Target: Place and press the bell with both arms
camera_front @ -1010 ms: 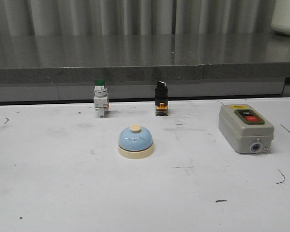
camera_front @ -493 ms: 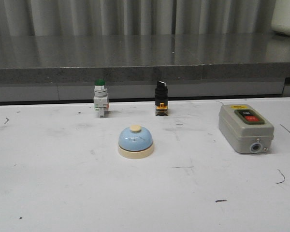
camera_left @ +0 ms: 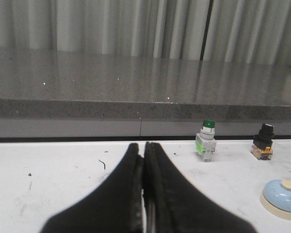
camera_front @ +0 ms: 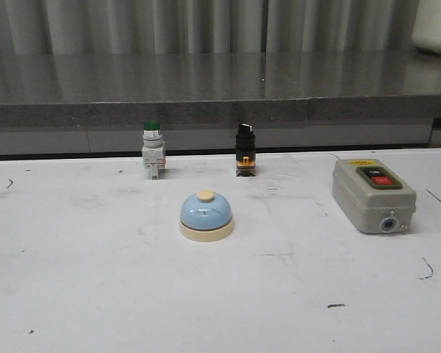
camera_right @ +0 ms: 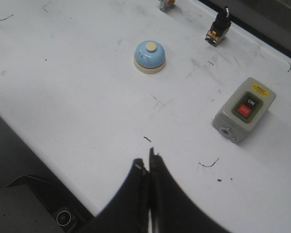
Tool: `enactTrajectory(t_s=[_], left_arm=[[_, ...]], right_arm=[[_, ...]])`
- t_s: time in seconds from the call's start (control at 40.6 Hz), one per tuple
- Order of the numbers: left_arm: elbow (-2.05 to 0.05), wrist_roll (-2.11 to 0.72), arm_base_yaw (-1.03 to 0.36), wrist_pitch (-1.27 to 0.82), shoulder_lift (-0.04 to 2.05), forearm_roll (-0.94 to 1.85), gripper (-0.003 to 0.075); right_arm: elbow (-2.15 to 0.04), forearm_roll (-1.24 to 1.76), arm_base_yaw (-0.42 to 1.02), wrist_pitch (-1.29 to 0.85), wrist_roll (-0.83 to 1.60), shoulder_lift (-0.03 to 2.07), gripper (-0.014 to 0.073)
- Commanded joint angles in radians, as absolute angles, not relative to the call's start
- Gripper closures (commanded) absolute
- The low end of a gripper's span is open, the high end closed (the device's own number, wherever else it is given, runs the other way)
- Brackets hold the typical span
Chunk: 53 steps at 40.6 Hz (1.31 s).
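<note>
Light-blue bell [camera_front: 206, 215] sits untouched mid-bench [camera_front: 88, 294], between the green-capped switch [camera_front: 152, 149] and grey box [camera_front: 373, 195]; left gripper [camera_left: 143, 160] and right gripper [camera_right: 148, 167] both pinched closed, empty, well apart from it, likely parked pre-approach.

**Matte black tapered fingers on both wrists**

The left tool [camera_left: 143, 148] has two smooth, matte black fingers, broad at the base and narrowing to slim tips. The right tool [camera_right: 146, 160] looks alike: black, curved, tapering fingers, with small pale glints at the tips.
</note>
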<state>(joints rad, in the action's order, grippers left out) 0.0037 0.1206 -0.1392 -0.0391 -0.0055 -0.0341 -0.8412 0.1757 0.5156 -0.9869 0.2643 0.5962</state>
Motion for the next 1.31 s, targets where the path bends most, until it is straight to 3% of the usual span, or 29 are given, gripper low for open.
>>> enactTrajectory(t_s=[0.0,0.468,1.281], left_arm=[[0.028,0.062,-0.139,0.060,-0.023,0.007,0.0740],[0.028,0.062,-0.019,0.060,-0.023,0.011,0.0740],[0.028,0.062,0.000,0.058,-0.023,0.011,0.0740]], right_arm=[[-0.865,0.181,0.509,-0.935,0.269,0.599,0.0662],[-0.865,0.181,0.509,-0.936,0.269,0.599,0.0662],[-0.865,0.181,0.509,-0.936,0.269,0.599,0.0662]])
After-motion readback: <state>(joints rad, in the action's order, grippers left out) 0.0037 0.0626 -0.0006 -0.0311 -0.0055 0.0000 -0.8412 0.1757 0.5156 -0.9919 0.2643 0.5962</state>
